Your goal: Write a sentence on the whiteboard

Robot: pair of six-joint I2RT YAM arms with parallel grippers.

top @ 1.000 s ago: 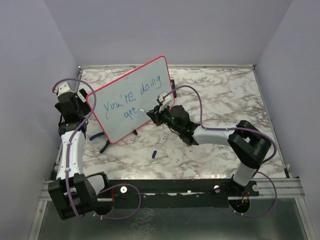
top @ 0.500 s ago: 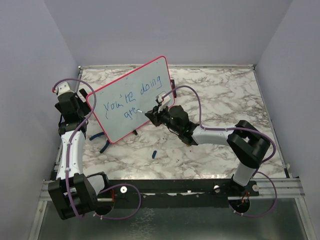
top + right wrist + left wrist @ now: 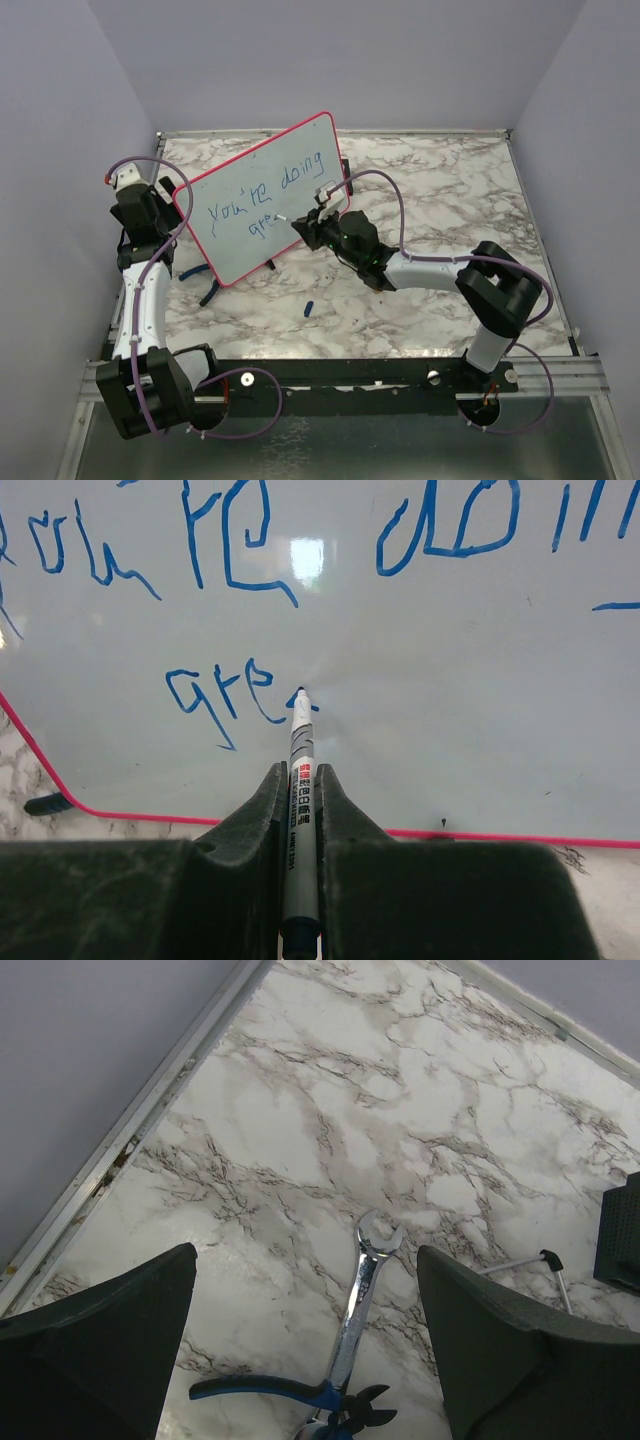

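Here the whiteboard [image 3: 300,145] stands propped at a tilt over the far-left part of the tabletop [image 3: 440,190], its lower end toward the left edge and its red-pink frame rising toward the far edge. The sentence [image 3: 290,180] in blue reads "you're doing" on the upper line and "gre" on the lower one, so my guess is that about three quarters of it is written. The right claw [image 3: 300,775] is clamped on a slim marker [image 3: 299,820] held lengthwise between its fingers, the tip touching the board just right of the "e", where a small blue mark sits. The left claw [image 3: 305,1255] hangs with its jaws wide apart and nothing between them, above a wrench [image 3: 362,1290] and blue-handled pliers [image 3: 290,1392] lying near the left edge behind the board. The board looks stiff, light and slick, resting on thin legs, so a hard push of the tip would likely slide it or rock it back; light, even pressure seems right. If it needs steadying, the frame along the left edge is the place to take hold, never the written face, since fresh ink smears. The marker's smooth barrel may slip, so a mid-barrel hold suits it.
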